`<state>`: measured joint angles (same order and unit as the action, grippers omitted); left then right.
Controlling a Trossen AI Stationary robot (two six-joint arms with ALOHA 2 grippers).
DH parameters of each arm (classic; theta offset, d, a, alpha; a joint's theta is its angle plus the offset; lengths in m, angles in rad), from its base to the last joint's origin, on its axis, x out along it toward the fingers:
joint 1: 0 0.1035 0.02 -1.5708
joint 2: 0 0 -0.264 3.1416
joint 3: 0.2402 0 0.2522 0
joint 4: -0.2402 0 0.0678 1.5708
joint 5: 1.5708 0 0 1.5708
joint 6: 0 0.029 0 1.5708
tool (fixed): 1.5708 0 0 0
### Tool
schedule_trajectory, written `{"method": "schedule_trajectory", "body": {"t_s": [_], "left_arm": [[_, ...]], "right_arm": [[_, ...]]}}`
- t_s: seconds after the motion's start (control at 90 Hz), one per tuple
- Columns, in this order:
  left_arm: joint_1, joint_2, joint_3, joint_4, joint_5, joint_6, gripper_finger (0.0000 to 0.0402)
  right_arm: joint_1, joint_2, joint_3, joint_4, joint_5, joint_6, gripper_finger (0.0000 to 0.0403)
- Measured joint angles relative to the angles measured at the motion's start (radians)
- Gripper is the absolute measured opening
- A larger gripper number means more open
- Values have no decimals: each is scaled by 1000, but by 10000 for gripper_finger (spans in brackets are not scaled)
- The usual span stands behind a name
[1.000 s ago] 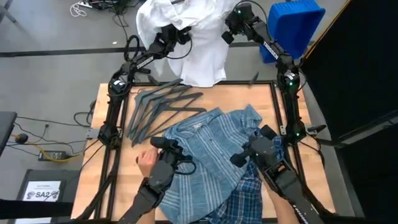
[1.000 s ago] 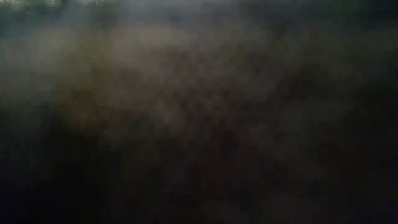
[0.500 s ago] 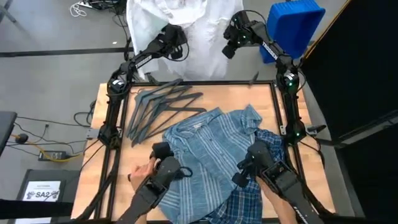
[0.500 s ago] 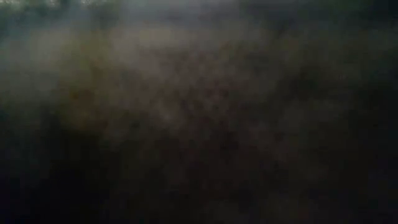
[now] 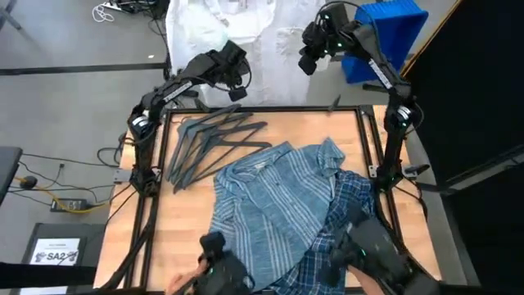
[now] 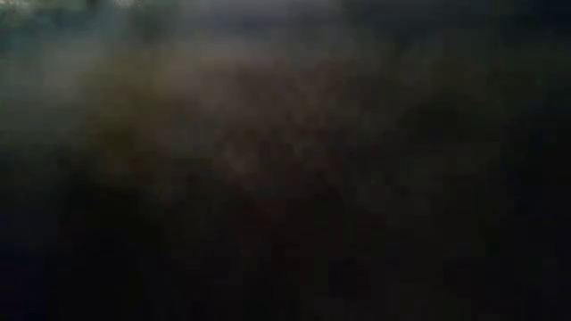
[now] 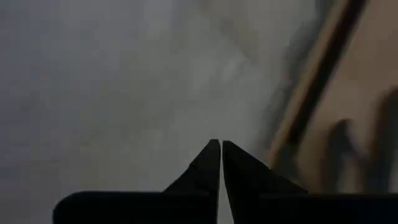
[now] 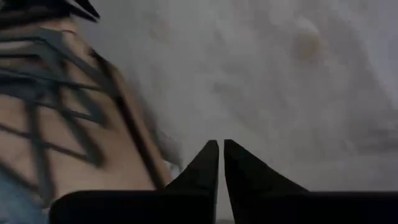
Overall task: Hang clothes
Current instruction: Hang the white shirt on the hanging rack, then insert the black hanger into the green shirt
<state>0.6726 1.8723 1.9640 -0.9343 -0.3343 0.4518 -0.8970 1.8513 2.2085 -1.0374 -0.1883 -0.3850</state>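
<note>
Hanging is barely starting: I am hovering my left gripper (image 5: 233, 67) and right gripper (image 5: 312, 51), both pinched nearly shut on nothing, by the white shirt (image 5: 246, 33) beyond the table, while striped (image 5: 266, 205) and plaid (image 5: 348, 215) shirts are lying beside unused hangers (image 5: 209, 139).

"SA2" on white floor sign (image 5: 56, 256)

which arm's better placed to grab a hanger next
Left, probably. The left gripper hangs just past the table's far edge, close to the hangers on that side. The right gripper is farther off, by the white shirt.
</note>
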Motion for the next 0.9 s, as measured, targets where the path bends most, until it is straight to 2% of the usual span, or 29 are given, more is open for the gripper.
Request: {"method": "schedule_trajectory", "body": {"t_s": [0.144, 0.3, 0.411, 0.556, 0.733, 0.9], "left_arm": [[-94, -155, -154, 14, -40, -95, 0], [-162, -362, -468, 163, -54, -234, 0], [-197, -513, -696, 258, -64, -387, 0], [-230, -656, -938, 259, -117, -604, 0], [-215, -755, -1063, 253, -166, -788, 2], [-170, -750, -1073, 208, -133, -767, 41]], "right_arm": [[56, -151, -200, 94, -56, 24, 0], [93, -346, -506, 258, -184, 71, 0], [135, -478, -734, 426, -200, 128, 0], [214, -611, -976, 599, -207, 202, 0], [316, -697, -1144, 712, -205, 232, 0], [402, -718, -1211, 747, -202, 298, 0]]}}
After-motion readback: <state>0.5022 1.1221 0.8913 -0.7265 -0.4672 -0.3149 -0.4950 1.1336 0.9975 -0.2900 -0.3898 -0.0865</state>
